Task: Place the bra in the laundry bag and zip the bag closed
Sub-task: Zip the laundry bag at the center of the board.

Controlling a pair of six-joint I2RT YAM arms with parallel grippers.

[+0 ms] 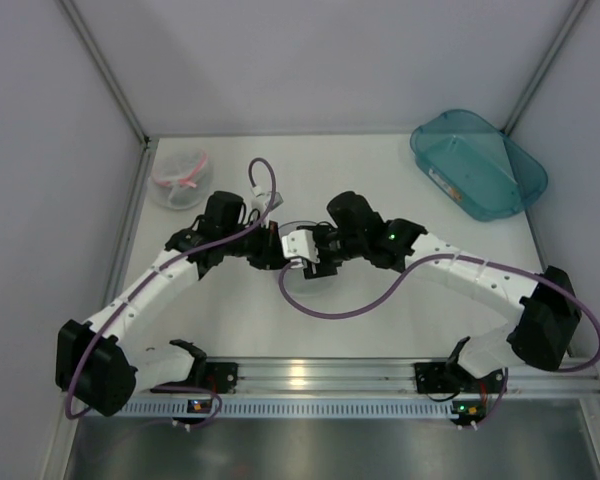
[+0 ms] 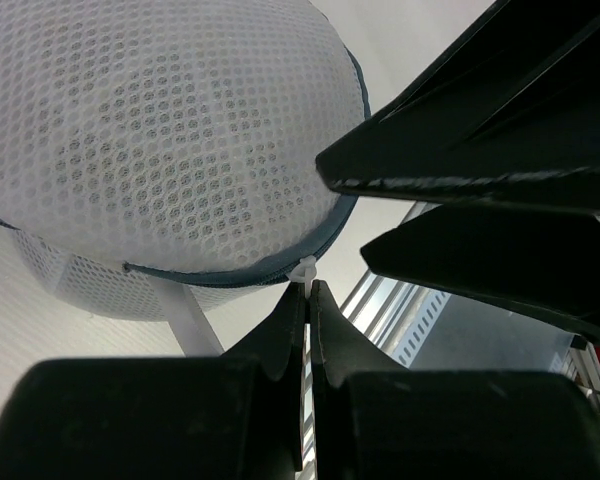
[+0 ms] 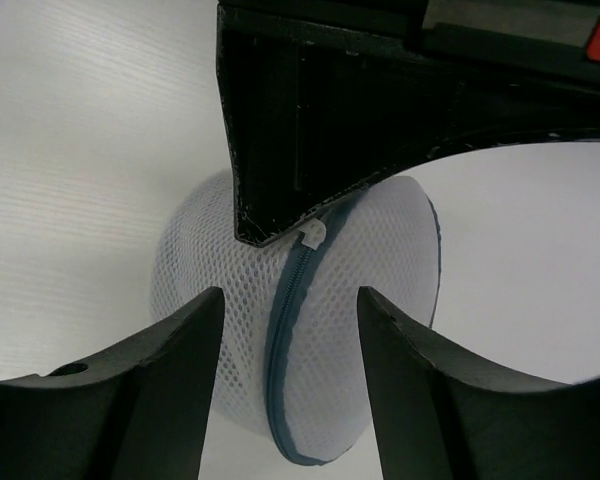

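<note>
As right jaws gape, left jaws pinch laundry bag (image 2: 160,130) tab (image 2: 303,268).

walls (image 1: 310,60): pale grey, joined by metal corner struts (image 1: 105,70) | table (image 1: 365,170): white, evenly lit | near edge: bounded by aluminium rail (image 1: 320,373)

Not much room around the laundry bag (image 2: 160,130) tbh. The left pincer (image 2: 306,292) is clamped on the zip pull (image 2: 303,268) right at its rim. The right pincer (image 3: 290,296) is spread apart astride the zip seam, right next to that pull. A purple cable (image 1: 340,314) loops over the counter (image 1: 380,185) on the bag's near side. Behind the bag it's open counter. The teal bin (image 1: 478,163) is well off back-right, and the pink-rimmed mesh bag (image 1: 180,178) well off back-left.
</note>
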